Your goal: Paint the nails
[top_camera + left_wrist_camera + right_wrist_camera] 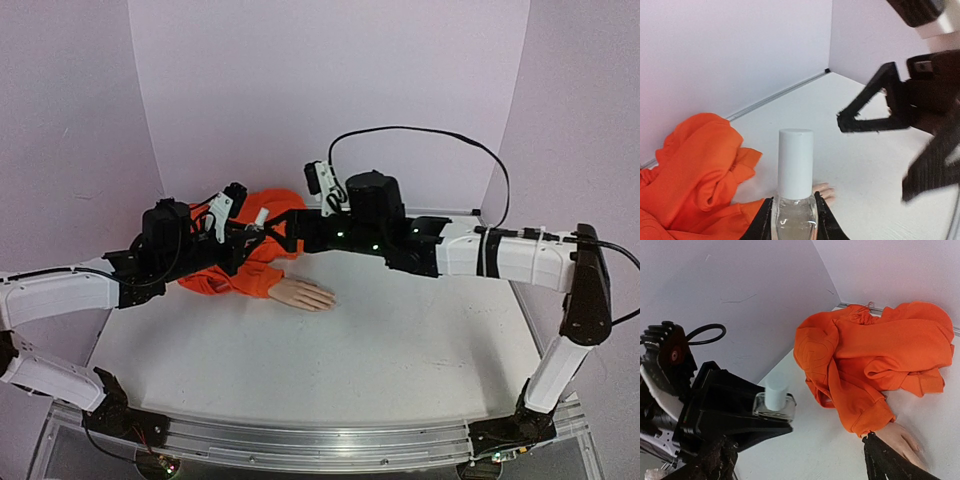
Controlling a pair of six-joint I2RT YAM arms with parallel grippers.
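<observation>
My left gripper [243, 234] is shut on a small clear bottle [795, 216] with a white cap [796, 162], held upright above the table; it also shows in the right wrist view [774, 405]. My right gripper [285, 226] is open and empty, its jaws spread wide just right of the cap without touching it. The pale mannequin hand [301, 294] lies flat, sticking out of an orange sleeve [240, 280], below and in front of both grippers. Its fingertips show behind the bottle [823, 190]. The nails are too small to make out.
The orange hoodie [875, 347] is bunched at the back left of the white table [400, 350], against the back wall. A black cable [420, 132] loops above the right arm. Side walls close in left and right.
</observation>
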